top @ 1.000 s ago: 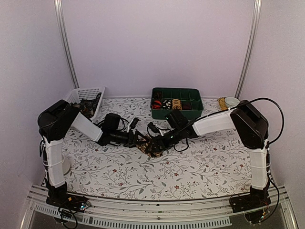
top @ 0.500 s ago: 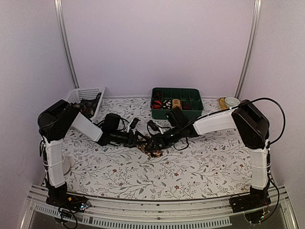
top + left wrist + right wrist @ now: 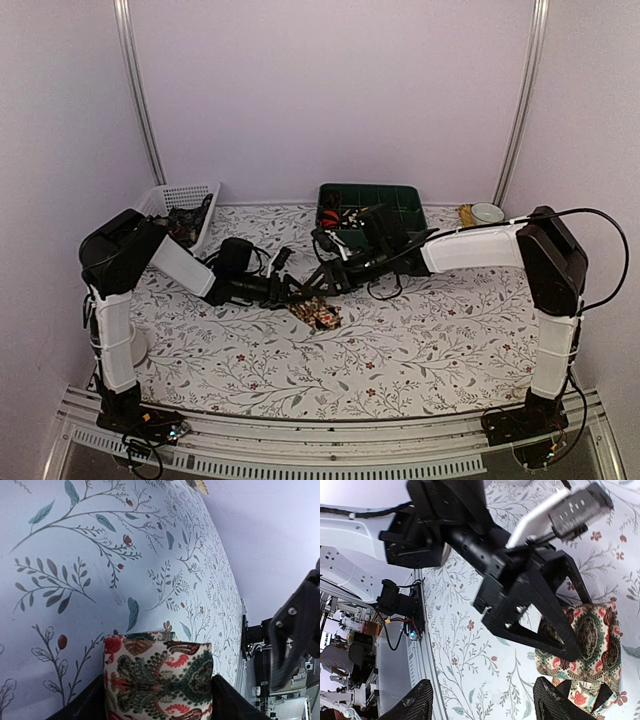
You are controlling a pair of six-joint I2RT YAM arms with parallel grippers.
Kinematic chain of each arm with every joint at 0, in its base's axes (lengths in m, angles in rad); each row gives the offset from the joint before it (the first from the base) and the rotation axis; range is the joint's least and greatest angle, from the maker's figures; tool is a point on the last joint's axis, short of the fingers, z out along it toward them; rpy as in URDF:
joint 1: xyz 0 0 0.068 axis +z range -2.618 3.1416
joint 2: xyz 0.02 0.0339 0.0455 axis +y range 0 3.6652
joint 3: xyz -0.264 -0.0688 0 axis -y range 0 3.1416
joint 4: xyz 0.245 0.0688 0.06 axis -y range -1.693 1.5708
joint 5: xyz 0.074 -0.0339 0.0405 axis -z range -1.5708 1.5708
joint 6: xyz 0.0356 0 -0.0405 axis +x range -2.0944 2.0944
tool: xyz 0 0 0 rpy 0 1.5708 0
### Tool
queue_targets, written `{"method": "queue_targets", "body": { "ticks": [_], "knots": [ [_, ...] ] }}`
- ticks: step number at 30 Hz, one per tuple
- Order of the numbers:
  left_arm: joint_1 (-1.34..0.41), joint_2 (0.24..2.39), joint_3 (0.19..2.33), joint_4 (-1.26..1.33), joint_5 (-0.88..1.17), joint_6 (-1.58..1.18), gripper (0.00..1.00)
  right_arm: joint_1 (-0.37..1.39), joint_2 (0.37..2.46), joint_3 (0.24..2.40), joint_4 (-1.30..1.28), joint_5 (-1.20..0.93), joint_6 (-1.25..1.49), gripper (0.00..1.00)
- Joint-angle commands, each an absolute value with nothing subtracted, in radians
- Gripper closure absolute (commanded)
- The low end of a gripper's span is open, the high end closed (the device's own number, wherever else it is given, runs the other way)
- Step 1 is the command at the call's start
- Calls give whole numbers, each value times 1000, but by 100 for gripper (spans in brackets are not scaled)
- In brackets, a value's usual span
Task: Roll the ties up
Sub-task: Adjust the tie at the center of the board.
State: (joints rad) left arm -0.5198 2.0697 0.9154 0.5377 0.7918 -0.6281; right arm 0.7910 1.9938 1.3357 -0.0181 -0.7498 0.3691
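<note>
The rolled tie (image 3: 157,677) is cut off at the bottom of the left wrist view, and from above its shape is hard to make out. It lies mid-surface (image 3: 430,340), with the left fingers (image 3: 227,705) clamped on both its sides. The right fingers (image 3: 417,705) stand wide apart nearby, empty.

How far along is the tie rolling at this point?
Done: several rolled ties sit in the green tray. In hand: the left gripper is clamped on a rolled paisley tie; the right gripper is open and empty. Left: probably traying this roll, then the ties in the white basket.
</note>
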Motion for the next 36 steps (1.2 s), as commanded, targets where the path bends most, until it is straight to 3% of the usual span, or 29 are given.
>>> {"method": "queue_targets", "body": {
  "ticks": [1, 16, 36],
  "knots": [
    [-523, 2085, 891, 463, 751, -609, 32, 786, 1836, 1337, 10, -740, 361, 31],
    [-522, 2088, 888, 479, 765, -618, 32, 785, 2080, 1396, 40, -721, 348, 32],
    [-515, 2088, 885, 493, 777, -624, 32, 784, 2183, 1376, 7, -676, 321, 32]
  ]
}}
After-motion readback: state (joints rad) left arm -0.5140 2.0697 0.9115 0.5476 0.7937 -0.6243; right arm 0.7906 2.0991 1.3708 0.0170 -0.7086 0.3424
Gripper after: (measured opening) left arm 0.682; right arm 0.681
